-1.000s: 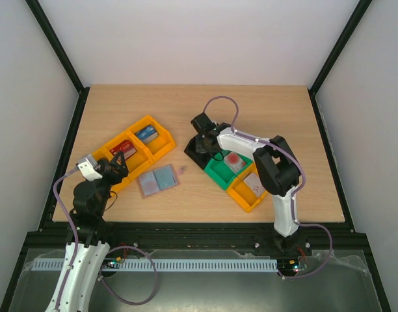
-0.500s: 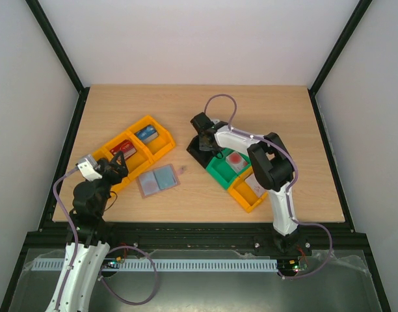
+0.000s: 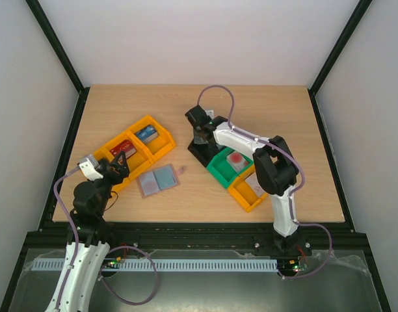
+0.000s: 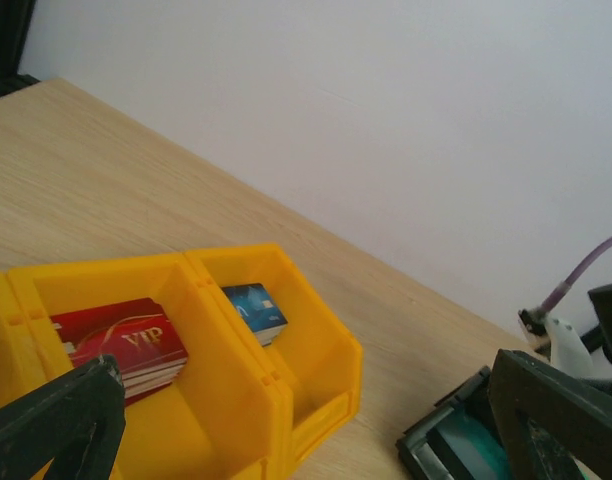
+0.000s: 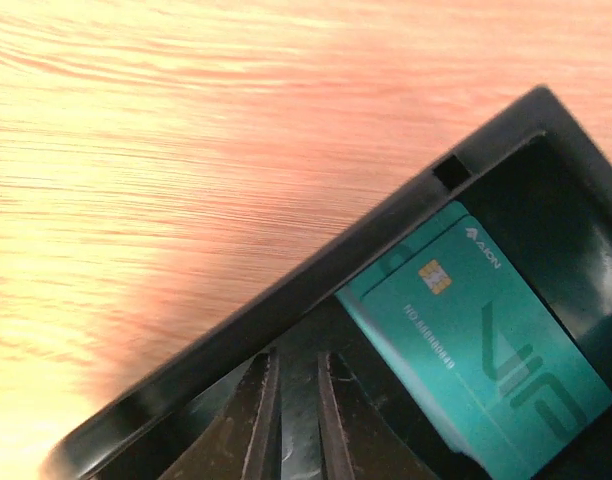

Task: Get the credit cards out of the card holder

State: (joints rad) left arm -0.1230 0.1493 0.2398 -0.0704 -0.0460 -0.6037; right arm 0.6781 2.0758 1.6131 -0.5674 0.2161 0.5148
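teal cards (image 5: 483, 340) against black bin (image 5: 286, 290) wall

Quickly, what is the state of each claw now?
Left claw: open, empty.
Right claw: nearly closed, holding nothing, above the black bin.

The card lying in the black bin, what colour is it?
Teal, with a small gold chip: the thin flat plastic card in the black plastic bin, clearest from the right wrist.

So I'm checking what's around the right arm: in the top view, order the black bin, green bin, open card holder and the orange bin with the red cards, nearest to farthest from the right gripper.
From the right gripper:
1. Black bin, directly beneath it.
2. Green bin, adjoining, nearer the arms.
3. Card holder, open on the table, left of it.
4. Orange bin with red cards, farthest left.
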